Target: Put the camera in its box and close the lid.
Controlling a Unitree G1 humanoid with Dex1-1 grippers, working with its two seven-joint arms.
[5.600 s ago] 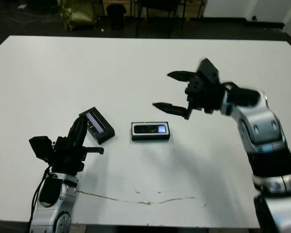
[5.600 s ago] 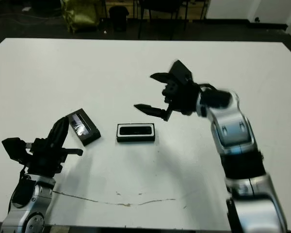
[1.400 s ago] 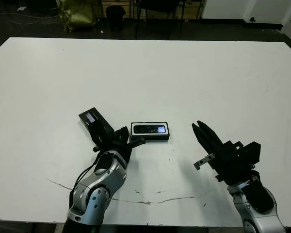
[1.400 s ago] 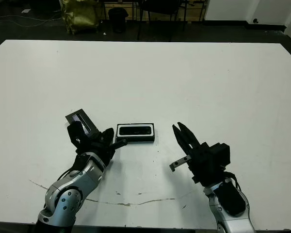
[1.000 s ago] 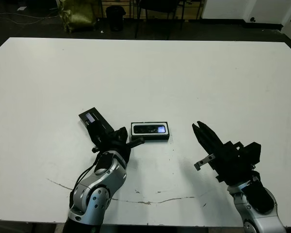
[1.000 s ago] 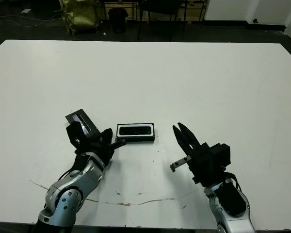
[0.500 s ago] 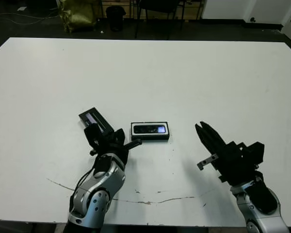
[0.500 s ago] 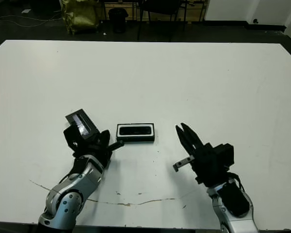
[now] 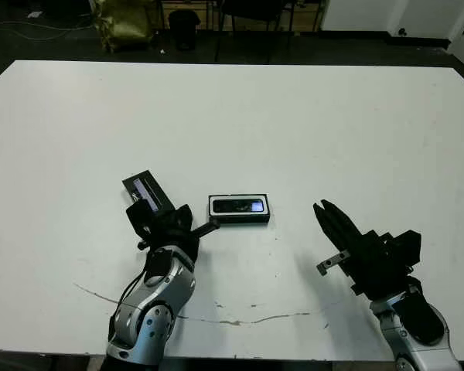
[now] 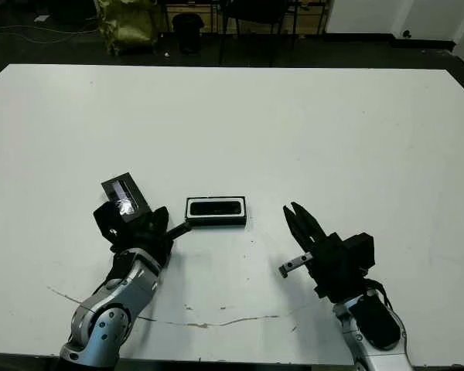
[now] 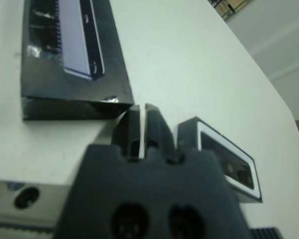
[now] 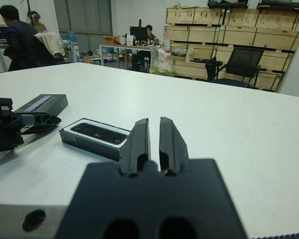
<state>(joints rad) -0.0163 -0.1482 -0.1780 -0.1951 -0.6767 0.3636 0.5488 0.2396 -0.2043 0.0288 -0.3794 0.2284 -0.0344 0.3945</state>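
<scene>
Camera [image 9: 239, 205] sits in box [image 9: 239, 219]; left gripper [image 11: 142, 128], fingers together, should stay shut, push lid [image 9: 148, 192] further round to the left; right gripper [image 12: 153, 140] idles closed.

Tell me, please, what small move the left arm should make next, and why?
Probably keep the left gripper shut and push the lid further round to the left. The camera already lies in the box, the lid rests flat on the table beside it, and both grippers are shut and empty.
</scene>
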